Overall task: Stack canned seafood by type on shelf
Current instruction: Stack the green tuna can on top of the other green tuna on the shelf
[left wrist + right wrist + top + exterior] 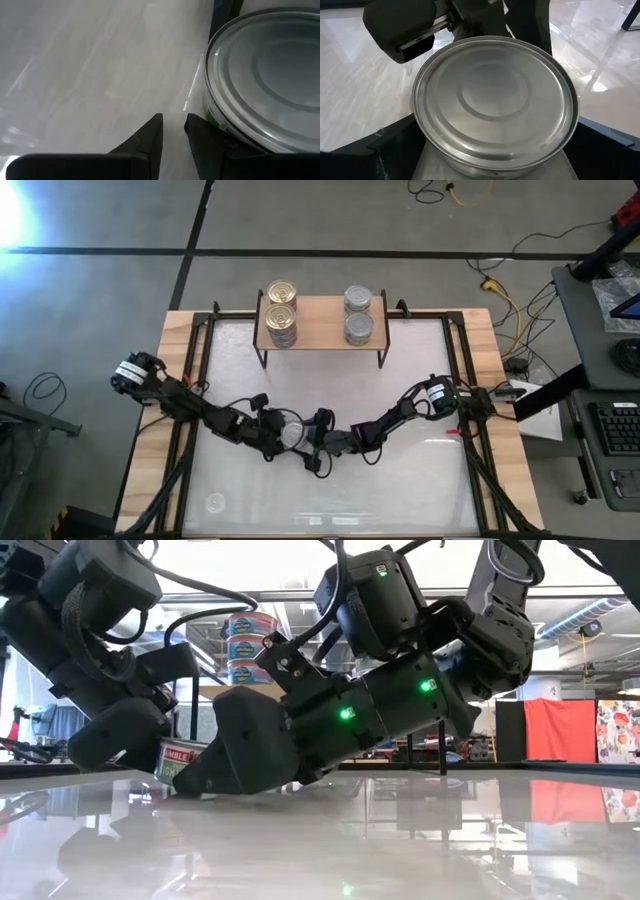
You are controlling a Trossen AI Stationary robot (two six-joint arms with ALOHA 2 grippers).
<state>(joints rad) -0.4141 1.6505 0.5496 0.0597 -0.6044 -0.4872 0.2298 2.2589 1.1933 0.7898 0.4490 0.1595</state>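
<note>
From above, the shelf (320, 325) already carries two gold-lidded tins (282, 313) at one end and two silver-lidded tins (358, 315) at the other, so most of the sorting looks done. One more silver-lidded tin (291, 434) sits on the white table (400, 480), between the two arms. The right gripper (318, 442) has its jaws spread wide around this tin, and the left gripper (268, 432) is just beside it on the opposite side.

From table height, the tin (176, 762) shows only as a small patch of mostly red label between the dark bodies of the two arms; stacked tins on the shelf stand well behind.

In the left wrist view, the left fingertips (152, 132) stand close together with only a narrow gap and nothing between them; the tin (270, 85) lies beside the jaws, outside them.

In the right wrist view, the tin (495, 100) fills the space between the wide jaws, which I judge have not yet closed on it.

What seems left: grip this tin, lift it and set it on the silver stack.
</note>
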